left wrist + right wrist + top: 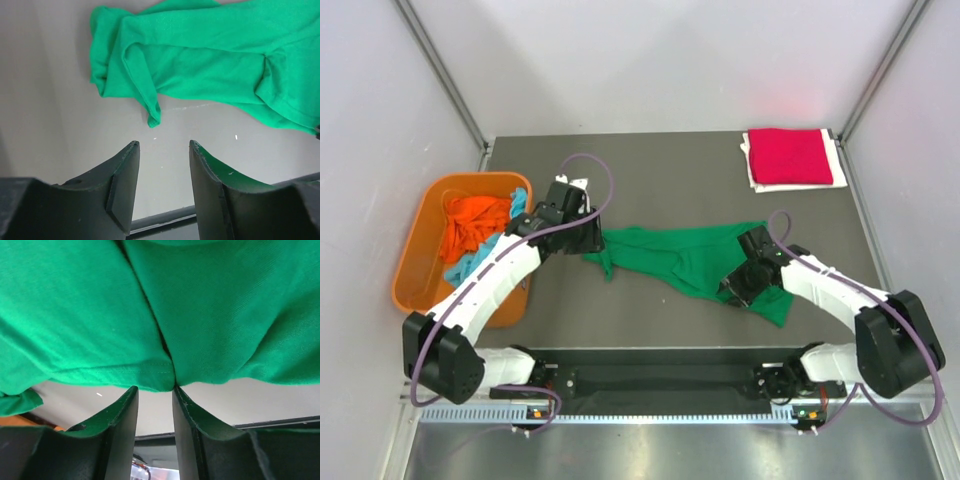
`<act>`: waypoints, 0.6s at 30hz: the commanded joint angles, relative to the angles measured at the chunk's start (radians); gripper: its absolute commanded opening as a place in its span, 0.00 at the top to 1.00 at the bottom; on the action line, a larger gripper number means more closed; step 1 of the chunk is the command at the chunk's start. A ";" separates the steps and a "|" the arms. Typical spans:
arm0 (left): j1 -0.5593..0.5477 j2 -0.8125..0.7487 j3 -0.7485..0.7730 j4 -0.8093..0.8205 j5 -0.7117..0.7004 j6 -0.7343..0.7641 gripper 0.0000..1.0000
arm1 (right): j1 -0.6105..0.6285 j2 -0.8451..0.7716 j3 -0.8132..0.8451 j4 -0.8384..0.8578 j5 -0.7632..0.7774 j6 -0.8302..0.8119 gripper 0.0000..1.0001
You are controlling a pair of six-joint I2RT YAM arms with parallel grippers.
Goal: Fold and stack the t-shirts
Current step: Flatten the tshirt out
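The left gripper (164,145) stands part open and empty, at 9 o'clock of the crumpled bright green cloth t-shirt (660,250) lying mid-table. The right gripper (155,388), narrowly parted, has the shirt's hem at its tips, not pinched. A folded crimson t-shirt (788,155) lies at 1 o'clock and a rigid orange plastic tub (415,270) at 9.

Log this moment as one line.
green shirt: crumpled mid-table | left gripper: open, clear of it | right gripper: open at its hem | red shirt: folded, far right
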 commanded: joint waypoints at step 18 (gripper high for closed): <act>-0.001 -0.033 -0.099 0.056 0.084 0.063 0.50 | 0.019 0.018 0.022 0.011 0.138 0.031 1.00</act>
